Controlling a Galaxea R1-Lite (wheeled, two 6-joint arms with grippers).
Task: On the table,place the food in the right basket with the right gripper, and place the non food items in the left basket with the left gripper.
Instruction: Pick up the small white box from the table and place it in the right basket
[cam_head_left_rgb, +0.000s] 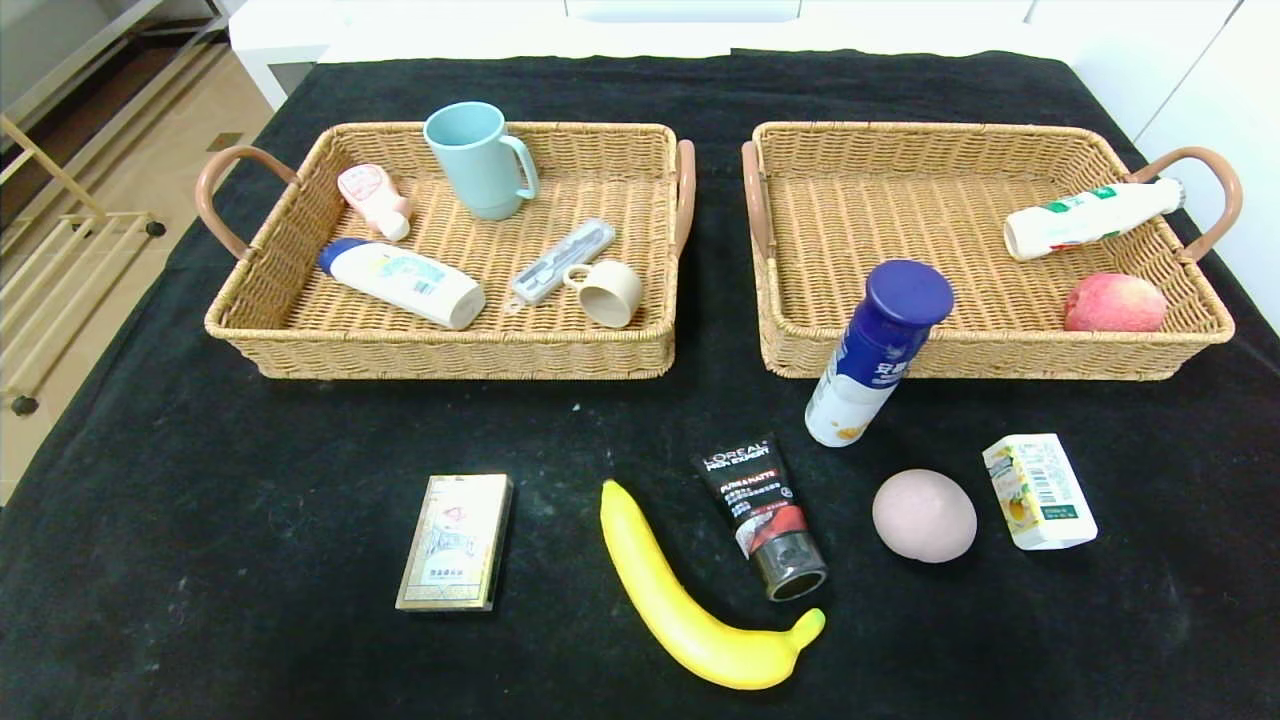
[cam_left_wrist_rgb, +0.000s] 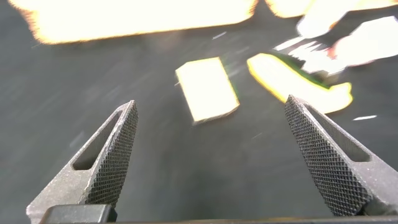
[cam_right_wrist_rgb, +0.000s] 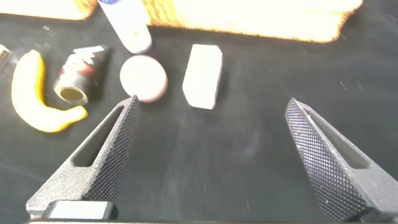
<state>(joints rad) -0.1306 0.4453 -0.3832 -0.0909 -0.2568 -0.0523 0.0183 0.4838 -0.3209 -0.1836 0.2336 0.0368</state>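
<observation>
Your left gripper (cam_left_wrist_rgb: 211, 155) is spread wide over the black table (cam_head_left_rgb: 200, 450), holding and touching nothing; between its fingers in the left wrist view you see the card box (cam_left_wrist_rgb: 207, 89) lying flat. Your right gripper (cam_right_wrist_rgb: 211, 155) is just as wide apart, also empty, with the pink ball (cam_right_wrist_rgb: 143, 77) and the white carton (cam_right_wrist_rgb: 203, 75) ahead of it. In the head view the banana (cam_head_left_rgb: 690, 600) lies at lower centre, its long axis running from upper left down to lower right, stem tip at the right end. Just beside it the black tube (cam_head_left_rgb: 762, 515) points its cap toward the bottom of the frame. The blue-capped bottle (cam_head_left_rgb: 877, 352) stands upright against the front wall of the right basket (cam_head_left_rgb: 990, 355), at upper right. The left basket (cam_head_left_rgb: 450, 355) sits at upper left.
</observation>
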